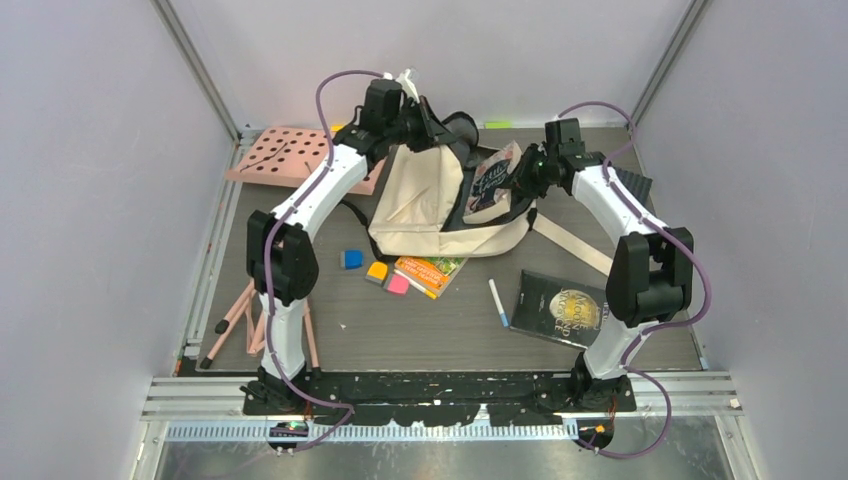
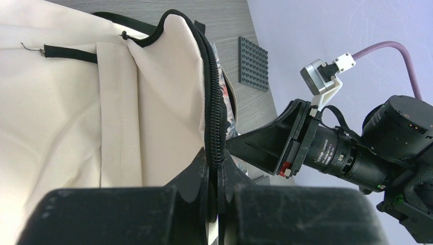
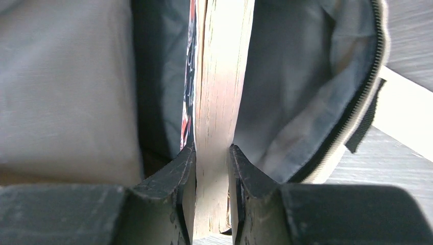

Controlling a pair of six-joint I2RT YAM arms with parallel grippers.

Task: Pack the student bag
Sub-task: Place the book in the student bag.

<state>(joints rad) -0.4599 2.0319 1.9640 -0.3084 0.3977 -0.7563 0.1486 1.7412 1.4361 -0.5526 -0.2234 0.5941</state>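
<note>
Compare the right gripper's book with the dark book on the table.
The gripped book leans partly inside the student bag, clamped by the right gripper; the dark book lies flat on the table. The gripped book's cover has a pale border, the dark book's black with gold lettering. Both are closed.

Dark grey counter (image 1: 440, 335) scattered with school things.
The cream student bag (image 1: 415, 205) sits at the upper middle of the frame, and its beige strap (image 1: 572, 245) trails to the right. Just below it a blue block (image 1: 351, 259), an orange block (image 1: 376, 272) and a pink block (image 1: 397, 284) lie in a slanting row beside an orange-and-green book (image 1: 430, 272) that touches the bag's lower edge. A white marker (image 1: 498, 302) lies lower centre, with a dark book (image 1: 560, 307) to its right. A pink perforated board (image 1: 285, 155) is at upper left, a pink stand (image 1: 228, 318) at lower left, and a dark studded plate (image 1: 632, 184) at upper right.
</note>
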